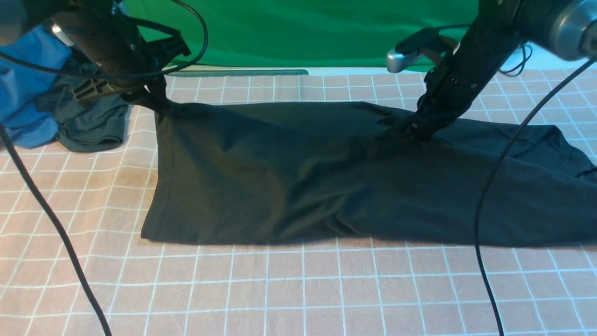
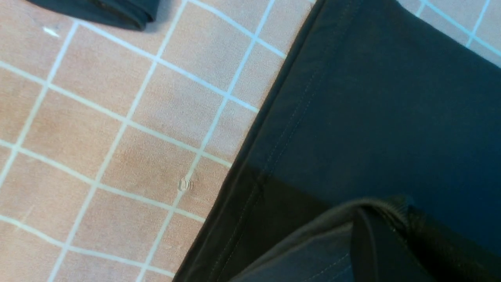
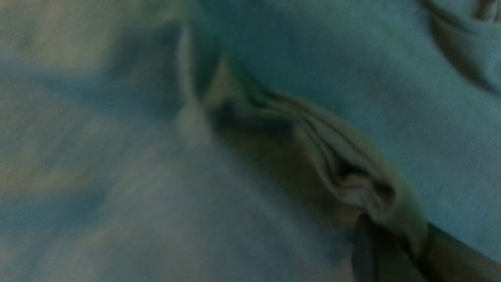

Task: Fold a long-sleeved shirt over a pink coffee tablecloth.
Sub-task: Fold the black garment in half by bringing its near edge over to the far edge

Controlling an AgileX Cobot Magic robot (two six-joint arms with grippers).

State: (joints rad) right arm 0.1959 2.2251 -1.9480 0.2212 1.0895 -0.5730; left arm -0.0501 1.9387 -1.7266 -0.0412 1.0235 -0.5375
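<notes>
- Left gripper: clenching the shirt's fabric at about ten o'clock in the front view.
- Right gripper: pinching a bunched fold at about two o'clock.
- Shirt: lying doubled over across the tablecloth, extending past the frame at three o'clock.
- Dark garment and blue garment: resting together at ten o'clock.

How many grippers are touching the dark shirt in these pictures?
2: the left gripper at the shirt's far left corner, the right gripper nearer its middle.
</notes>
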